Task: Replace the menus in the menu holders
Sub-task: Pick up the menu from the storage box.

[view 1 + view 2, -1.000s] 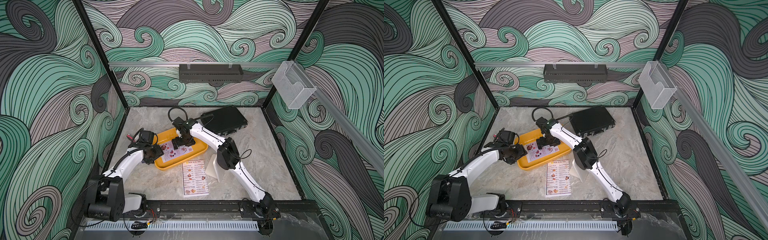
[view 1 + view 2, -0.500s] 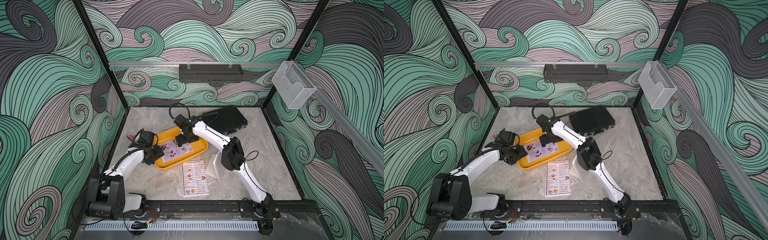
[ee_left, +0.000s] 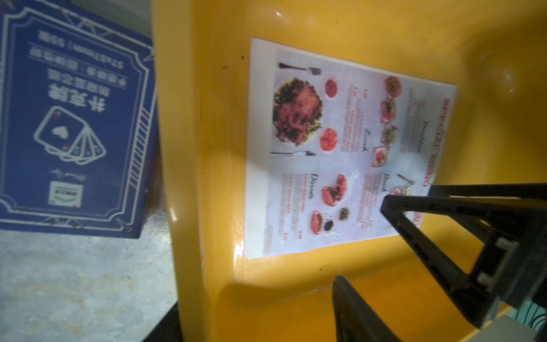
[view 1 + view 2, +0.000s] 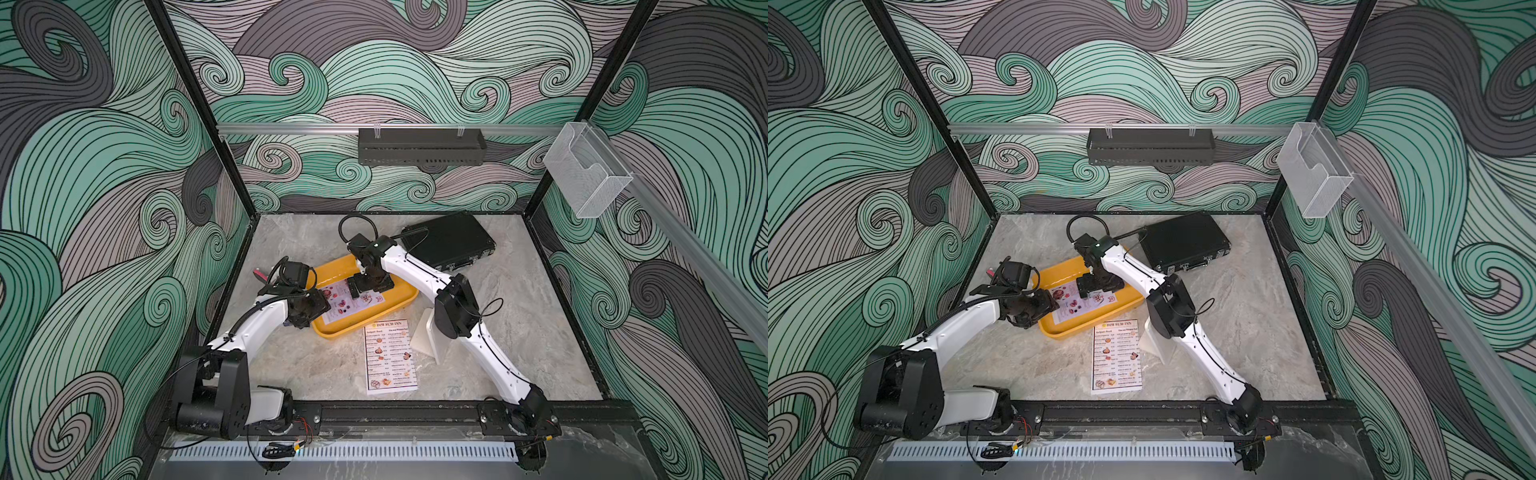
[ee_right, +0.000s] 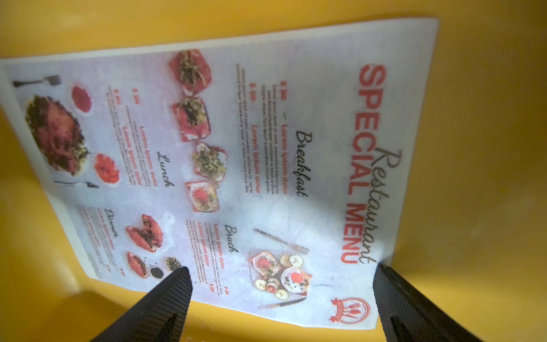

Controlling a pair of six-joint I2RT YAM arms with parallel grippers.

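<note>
Left claw [image 4: 319,305] sits at the left end of the yellow tray [image 4: 398,298]. In the left wrist view its fingers [image 3: 438,216] stand apart over the tray's wall; cannot tell whether they clamp it. A blue card box [image 3: 74,118] lies on the counter [image 4: 519,332] just outside that rim. The special menu [image 4: 338,309] lies flat on the tray floor, long axis along the tray's length, near-left to far-right, red header end toward the right. Right claw [image 4: 370,284] points down onto the header half, spread wide and released. In the right wrist view, one finger [image 5: 174,293] is over the sheet's side edge and the other at the header corner; nothing is gripped. The dim sum menu [image 4: 390,357] lies flat on the counter just beside the tray's near rim, long axis near to far, title at the far end. The white menu holder [image 4: 424,338] stands just right of it, partly hidden by the right arm. A black case [image 4: 453,245] lies at the far right.
</note>
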